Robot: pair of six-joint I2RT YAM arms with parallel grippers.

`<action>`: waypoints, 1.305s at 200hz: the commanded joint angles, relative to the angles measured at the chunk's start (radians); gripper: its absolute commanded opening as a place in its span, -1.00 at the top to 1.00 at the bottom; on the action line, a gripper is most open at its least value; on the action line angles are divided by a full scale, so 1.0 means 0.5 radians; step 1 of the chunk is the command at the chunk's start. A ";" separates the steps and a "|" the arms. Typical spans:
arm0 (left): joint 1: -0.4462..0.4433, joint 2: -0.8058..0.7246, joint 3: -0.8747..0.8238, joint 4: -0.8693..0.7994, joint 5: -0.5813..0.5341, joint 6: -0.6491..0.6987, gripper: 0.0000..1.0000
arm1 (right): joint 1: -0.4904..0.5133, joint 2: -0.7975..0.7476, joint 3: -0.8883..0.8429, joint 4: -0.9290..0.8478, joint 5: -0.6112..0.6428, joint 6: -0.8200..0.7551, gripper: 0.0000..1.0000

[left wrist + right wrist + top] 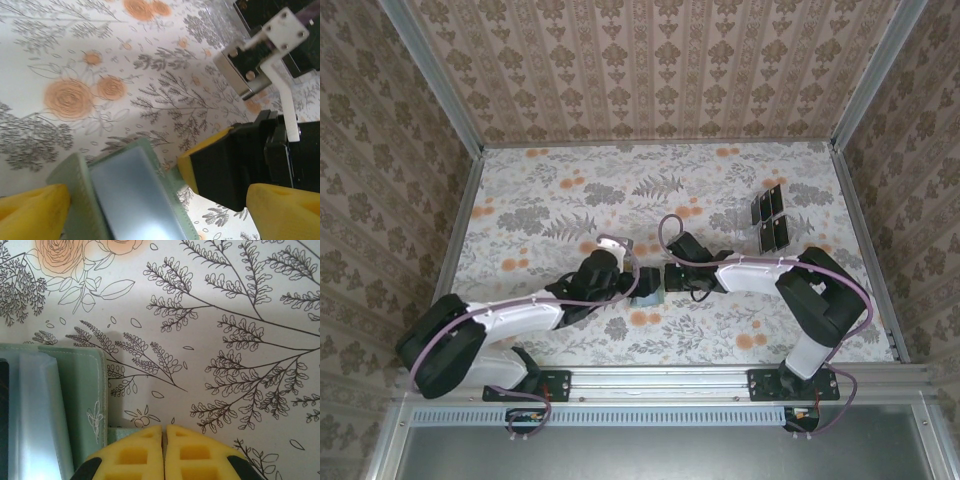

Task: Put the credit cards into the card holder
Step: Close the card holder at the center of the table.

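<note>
Top: card holder (646, 291) lying btwn both grippers, credit cards (772, 217) sitting well apart, far right.
L wrist: left gripper (155, 212) standing spread wide astride holder.
R wrist: right gripper (163, 450) sitting fingers-together at holder edge, pinch unclear. W/o firm hold, holder risking sliding or flopping closed.

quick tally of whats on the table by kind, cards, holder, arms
black credit cards: 4, loose at the far right, as best the top view shows
grey-green card holder: 1
robot arms: 2, left arm and right arm
total: 7
</note>
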 commanded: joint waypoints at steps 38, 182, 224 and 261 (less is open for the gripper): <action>-0.152 0.232 0.121 0.255 -0.066 -0.099 -1.00 | -0.149 -0.178 -0.162 0.024 -0.039 0.059 0.27; -0.044 0.143 0.141 0.063 -0.157 -0.095 -1.00 | -0.168 -0.824 -0.262 -0.146 -0.246 0.132 0.40; 0.116 -0.092 0.128 -0.217 -0.146 -0.060 -1.00 | 0.119 -0.766 -0.135 -0.123 -0.194 0.206 0.70; 0.264 -0.250 0.096 -0.452 -0.163 -0.040 -0.99 | 0.301 -0.718 -0.051 -0.111 -0.128 0.257 0.81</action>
